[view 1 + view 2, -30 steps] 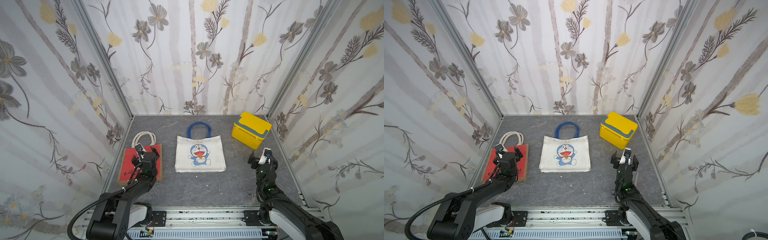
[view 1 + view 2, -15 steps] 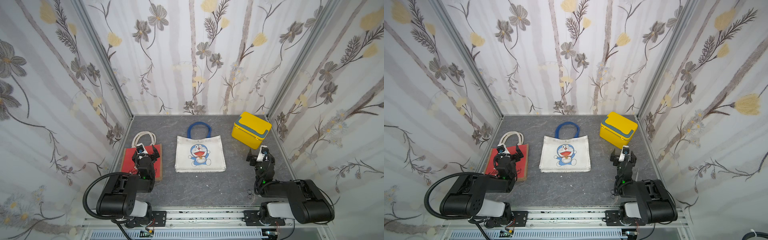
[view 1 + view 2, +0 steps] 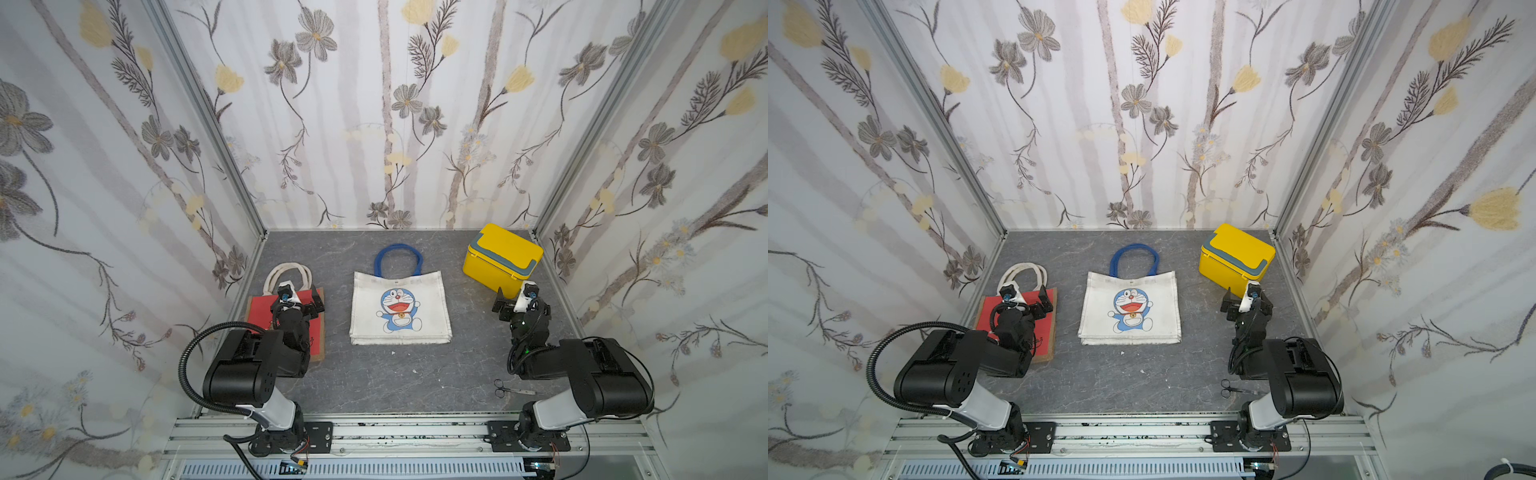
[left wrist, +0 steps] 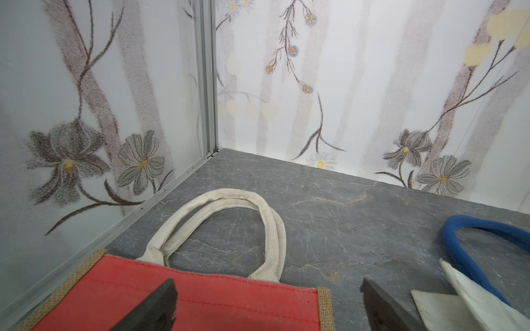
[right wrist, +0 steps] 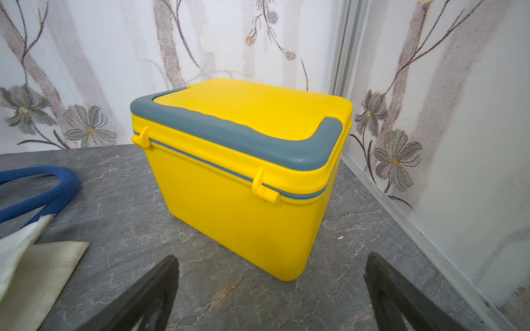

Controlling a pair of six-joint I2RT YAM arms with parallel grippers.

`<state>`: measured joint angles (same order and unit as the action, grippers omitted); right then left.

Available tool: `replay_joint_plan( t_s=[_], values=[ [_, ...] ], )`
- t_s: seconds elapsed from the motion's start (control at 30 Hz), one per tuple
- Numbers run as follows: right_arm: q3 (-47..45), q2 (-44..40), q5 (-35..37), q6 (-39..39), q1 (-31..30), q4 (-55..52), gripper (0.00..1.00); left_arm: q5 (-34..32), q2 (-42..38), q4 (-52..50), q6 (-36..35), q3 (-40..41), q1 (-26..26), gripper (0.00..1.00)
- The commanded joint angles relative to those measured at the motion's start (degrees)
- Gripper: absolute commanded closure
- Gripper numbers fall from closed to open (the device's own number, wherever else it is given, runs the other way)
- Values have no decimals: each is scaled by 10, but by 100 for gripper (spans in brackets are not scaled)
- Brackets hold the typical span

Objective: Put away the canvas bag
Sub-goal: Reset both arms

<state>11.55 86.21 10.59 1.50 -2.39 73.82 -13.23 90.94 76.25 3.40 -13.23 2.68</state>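
A: Where is the canvas bag [image 3: 400,307]?
B: Flat on the floor [image 3: 374,374], between red bag [image 3: 259,307] and yellow box [image 3: 500,257], untouched
A: Grippers?
B: Left gripper [image 4: 268,283], above red bag, jaws wide; right gripper [image 5: 272,258], facing yellow box, jaws wide, empty

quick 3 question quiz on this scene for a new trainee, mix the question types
1. True or false: the white cartoon bag lies flat between the red bag and the yellow box.
2. Which has blue handles? A: white cartoon bag; B: red bag; C: yellow box.
3. Fill in: the jaws of the left gripper and right gripper stand ___.
Key: 1 true; 2 A; 3 open.
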Motion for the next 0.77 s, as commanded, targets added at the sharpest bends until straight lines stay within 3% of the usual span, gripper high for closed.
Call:
replay_joint_plan(
  t_s=[0.0,0.73],
  values=[
    [2,1,-10,10,1,6,0,6,1,13,3,-2,0,0],
    [2,1,-14,10,2,7,0,5,0,14,2,-3,0,0]
  ],
)
